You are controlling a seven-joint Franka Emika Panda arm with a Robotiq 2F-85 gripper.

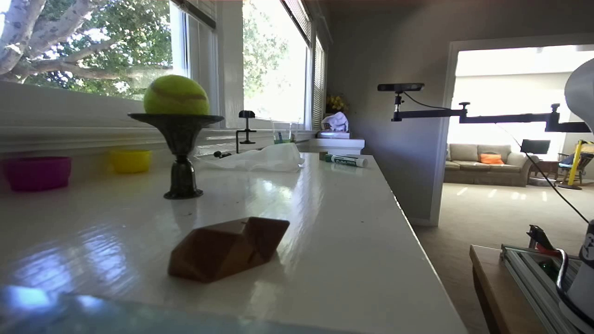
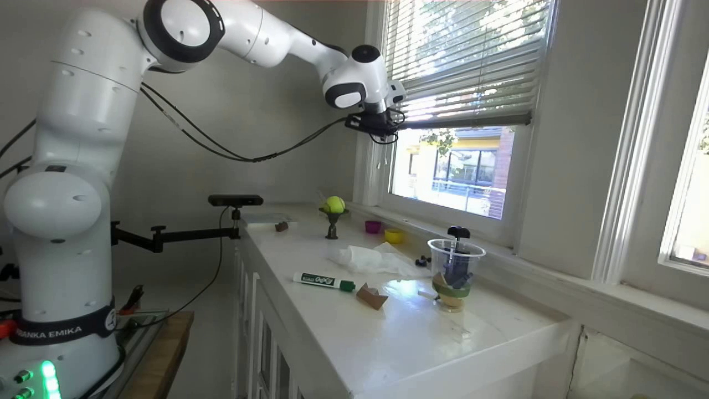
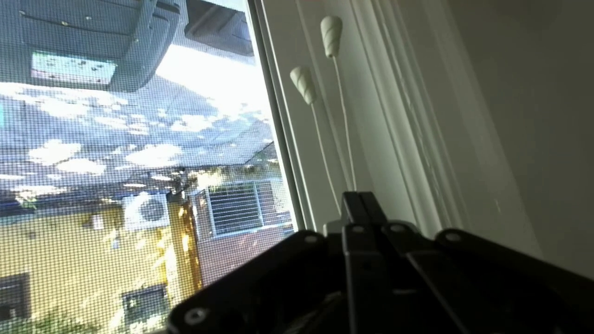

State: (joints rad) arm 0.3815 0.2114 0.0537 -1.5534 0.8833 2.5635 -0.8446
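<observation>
My gripper point(image 3: 361, 199) is shut, its two black fingertips pressed together, beside the window frame. In an exterior view the gripper point(image 2: 382, 133) is high above the counter, near the lower edge of the white blinds point(image 2: 465, 77). Two cream cord tassels, a higher one point(image 3: 331, 37) and a lower one point(image 3: 302, 86), show in the wrist view. Their thin cords run to the fingertips and pass out of sight there. I cannot tell whether a cord is pinched. The tassels point(image 2: 379, 165) also show small below the gripper in an exterior view.
On the white counter point(image 2: 310, 321) stand a dark goblet point(image 2: 332, 224) with a tennis ball point(image 2: 334, 204), purple point(image 2: 373, 226) and yellow point(image 2: 394, 236) bowls, a clear cup point(image 2: 455, 271), a marker point(image 2: 317, 280) and brown blocks, one nearby point(image 2: 371, 297). A camera arm point(image 2: 183, 237) reaches the counter.
</observation>
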